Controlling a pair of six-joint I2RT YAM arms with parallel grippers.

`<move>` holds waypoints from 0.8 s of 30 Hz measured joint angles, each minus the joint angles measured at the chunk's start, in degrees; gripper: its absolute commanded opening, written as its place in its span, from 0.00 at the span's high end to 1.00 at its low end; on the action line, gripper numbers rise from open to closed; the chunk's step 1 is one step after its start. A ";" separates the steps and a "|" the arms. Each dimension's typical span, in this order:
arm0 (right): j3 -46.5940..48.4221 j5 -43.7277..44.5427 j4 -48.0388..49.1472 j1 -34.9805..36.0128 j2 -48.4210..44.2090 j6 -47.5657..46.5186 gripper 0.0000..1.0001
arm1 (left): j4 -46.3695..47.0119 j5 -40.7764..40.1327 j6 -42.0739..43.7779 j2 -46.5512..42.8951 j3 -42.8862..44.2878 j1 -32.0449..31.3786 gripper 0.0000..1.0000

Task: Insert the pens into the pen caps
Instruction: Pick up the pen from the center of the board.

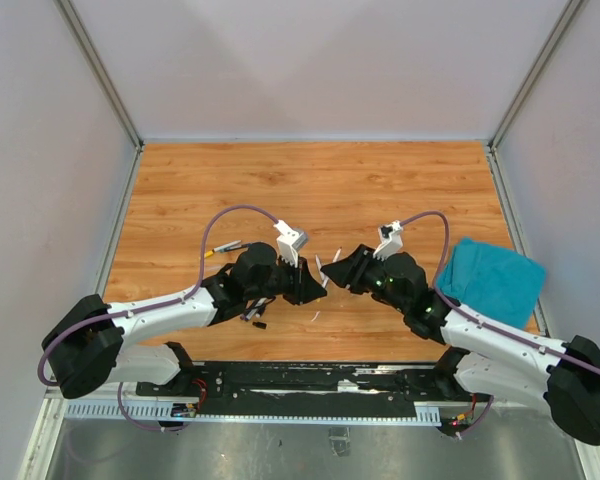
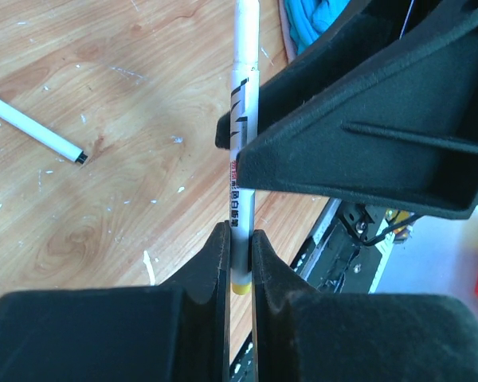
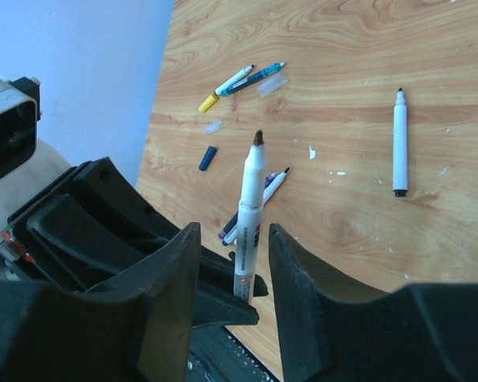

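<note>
Two arms angle inward: the left arm [image 1: 170, 310] and right arm [image 1: 490, 335] meet left of the teal cloth [image 1: 492, 280]. The left gripper [image 2: 239, 239] pinches a white pen [image 2: 244, 48] near its yellow end. The right gripper [image 3: 235, 231] is parted, its jaws flanking that pen without touching. A bluish pen cap [image 3: 208, 157] lies farther from the cloth.

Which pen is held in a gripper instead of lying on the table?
The white pen with the dark tip, clamped in the left gripper; the other pens lie flat on the wooden table.
</note>
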 measured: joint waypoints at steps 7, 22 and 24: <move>-0.59 0.94 0.11 2.21 0.04 0.66 0.68 | 0.24 -0.02 -0.70 0.44 0.09 -0.02 1.00; -2.25 1.57 1.97 3.87 2.40 2.82 0.94 | 0.81 -0.57 -1.79 0.98 0.09 -0.04 0.99; -2.25 1.77 2.29 4.02 2.91 2.89 0.99 | 0.74 -0.81 -1.88 1.11 0.09 -0.04 0.99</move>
